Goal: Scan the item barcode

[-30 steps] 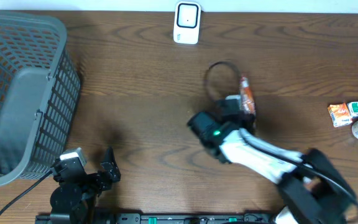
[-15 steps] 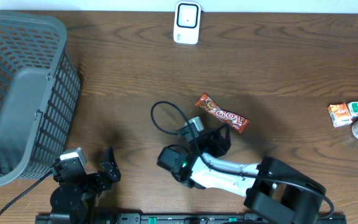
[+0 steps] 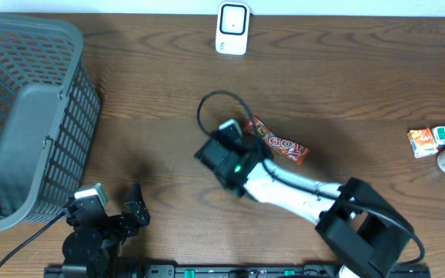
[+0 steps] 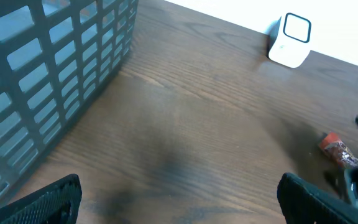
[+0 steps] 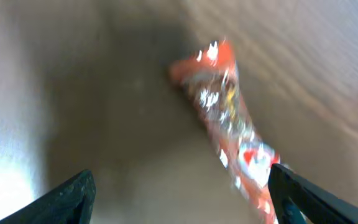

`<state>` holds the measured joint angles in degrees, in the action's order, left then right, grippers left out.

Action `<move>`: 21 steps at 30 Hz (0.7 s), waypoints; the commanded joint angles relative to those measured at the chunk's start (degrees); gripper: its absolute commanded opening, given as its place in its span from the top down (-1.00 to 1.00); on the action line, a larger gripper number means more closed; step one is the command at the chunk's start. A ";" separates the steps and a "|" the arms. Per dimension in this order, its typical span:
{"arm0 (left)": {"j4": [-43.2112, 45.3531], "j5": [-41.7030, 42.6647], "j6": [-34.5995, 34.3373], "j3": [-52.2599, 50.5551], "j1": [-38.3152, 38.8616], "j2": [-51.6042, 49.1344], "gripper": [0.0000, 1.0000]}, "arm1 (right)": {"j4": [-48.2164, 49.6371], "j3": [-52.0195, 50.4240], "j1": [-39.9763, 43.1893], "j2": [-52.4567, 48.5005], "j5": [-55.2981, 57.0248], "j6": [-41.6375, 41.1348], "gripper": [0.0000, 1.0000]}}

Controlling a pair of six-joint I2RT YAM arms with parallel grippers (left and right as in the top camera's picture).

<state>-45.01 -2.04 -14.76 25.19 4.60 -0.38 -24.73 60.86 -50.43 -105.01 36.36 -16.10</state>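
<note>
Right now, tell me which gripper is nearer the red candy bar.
Right. The right gripper is directly over one end of the candy bar, jaws open around nothing. The left gripper sits far off to the side, near the basket.

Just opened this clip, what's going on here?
The right gripper is open over a red candy bar that lies on the wooden table; it is not gripping the bar. The white scanner stands apart at the table's far edge. The left gripper is open and empty, parked near the grey basket. The wrist view is blurred, so no barcode can be seen.
</note>
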 commanded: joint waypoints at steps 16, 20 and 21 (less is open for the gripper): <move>0.02 -0.09 0.76 0.15 0.20 0.04 -0.96 | 7.45 1.07 10.38 -0.96 -10.25 6.12 -0.18; 0.02 -0.09 0.76 0.15 0.20 0.04 -0.96 | -0.87 4.02 12.55 0.96 -17.14 -6.99 -0.64; 0.02 -0.09 0.76 0.15 0.20 0.04 -0.96 | -3.63 5.18 13.42 2.10 -19.82 -9.88 -0.87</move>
<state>-45.04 -2.02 -14.76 25.19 4.60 -0.38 -25.39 62.81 -39.22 -105.21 22.83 -15.62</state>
